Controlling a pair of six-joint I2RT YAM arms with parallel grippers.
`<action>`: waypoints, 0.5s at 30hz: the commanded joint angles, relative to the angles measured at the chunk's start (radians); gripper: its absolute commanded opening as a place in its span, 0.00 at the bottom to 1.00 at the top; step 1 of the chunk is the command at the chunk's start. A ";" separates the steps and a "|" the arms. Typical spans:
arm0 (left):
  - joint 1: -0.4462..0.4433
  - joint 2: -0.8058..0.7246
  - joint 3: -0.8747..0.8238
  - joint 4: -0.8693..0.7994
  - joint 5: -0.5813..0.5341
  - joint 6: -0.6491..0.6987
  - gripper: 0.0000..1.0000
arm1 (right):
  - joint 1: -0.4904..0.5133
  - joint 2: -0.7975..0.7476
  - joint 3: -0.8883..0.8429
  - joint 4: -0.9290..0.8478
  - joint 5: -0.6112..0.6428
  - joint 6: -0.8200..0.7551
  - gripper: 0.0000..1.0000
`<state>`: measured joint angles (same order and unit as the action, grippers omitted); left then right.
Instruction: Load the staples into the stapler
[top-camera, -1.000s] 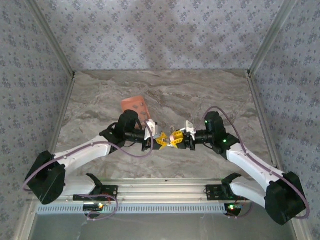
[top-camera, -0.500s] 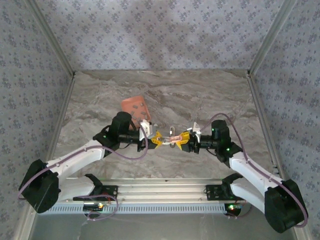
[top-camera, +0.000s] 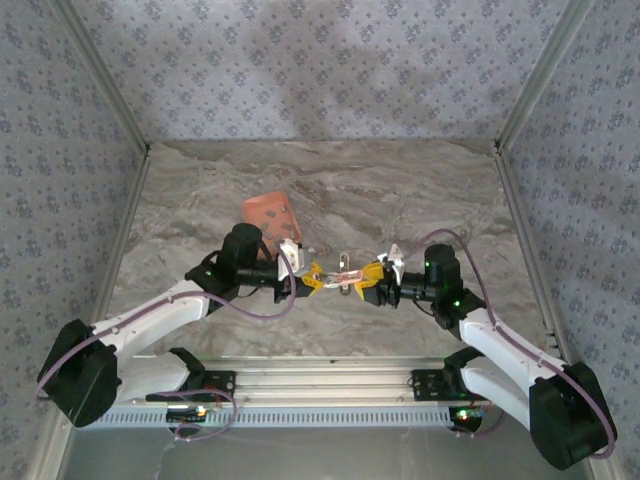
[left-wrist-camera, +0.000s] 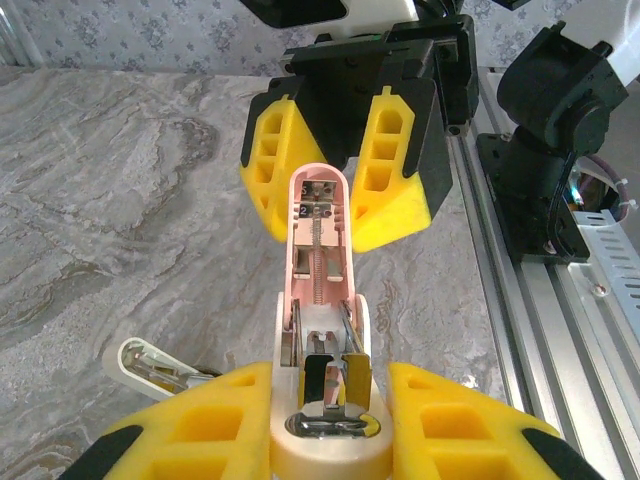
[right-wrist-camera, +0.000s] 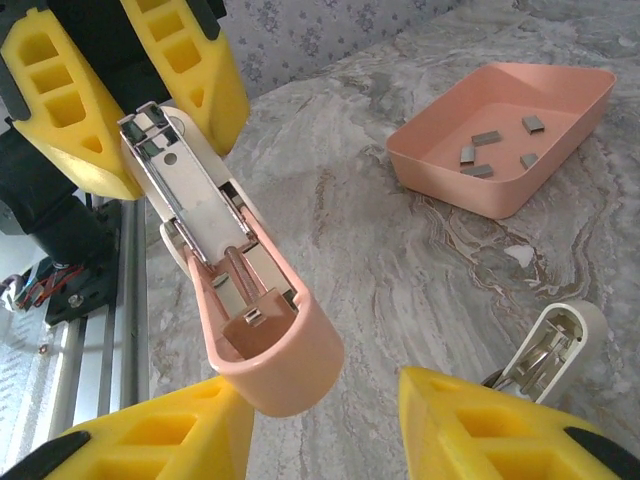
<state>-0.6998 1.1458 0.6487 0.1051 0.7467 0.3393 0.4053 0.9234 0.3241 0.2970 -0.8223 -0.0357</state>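
Top external view: my left tool (top-camera: 313, 277) and my right tool (top-camera: 368, 277) faced each other tip to tip just below the middle of the frame, above the marbled desk (top-camera: 420, 190). The stapler (top-camera: 342, 272) bridged the space between them. The salmon-orange tray (top-camera: 270, 213) sat on the desk up and to the left of my left tool, apart from it.

In the left wrist view, my left tool's yellow fingers (left-wrist-camera: 200, 435) were closed against both sides of the stapler's rounded white hinge end at the bottom centre of the frame. The stapler was hinged open. Its pale pink magazine half, with a spring showing in the channel, ran straight up the frame and ended between my right tool's fingers. A second stapler, white and metal, lay on the desk toward the lower left.

In the right wrist view, my right tool was spread wide and gripped nothing. The pink tip of the magazine half lay low in the frame, over the finger (right-wrist-camera: 150, 450) at the lower left, and I could not tell whether it touched. The staples (right-wrist-camera: 485, 139), several short grey strips, lay loose inside the tray at the upper right, well apart from the stapler.
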 joint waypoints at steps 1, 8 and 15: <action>0.005 -0.027 0.005 0.007 0.008 0.010 0.13 | -0.002 -0.016 -0.005 0.028 0.012 0.047 0.44; 0.007 -0.029 0.006 0.013 -0.009 0.012 0.13 | 0.014 -0.024 0.003 0.021 0.043 0.126 0.52; 0.007 -0.031 0.006 0.017 -0.013 0.017 0.13 | 0.059 -0.029 0.027 0.004 0.078 0.241 0.62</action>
<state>-0.6991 1.1385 0.6487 0.1062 0.7292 0.3397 0.4461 0.9096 0.3244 0.3046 -0.7677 0.1333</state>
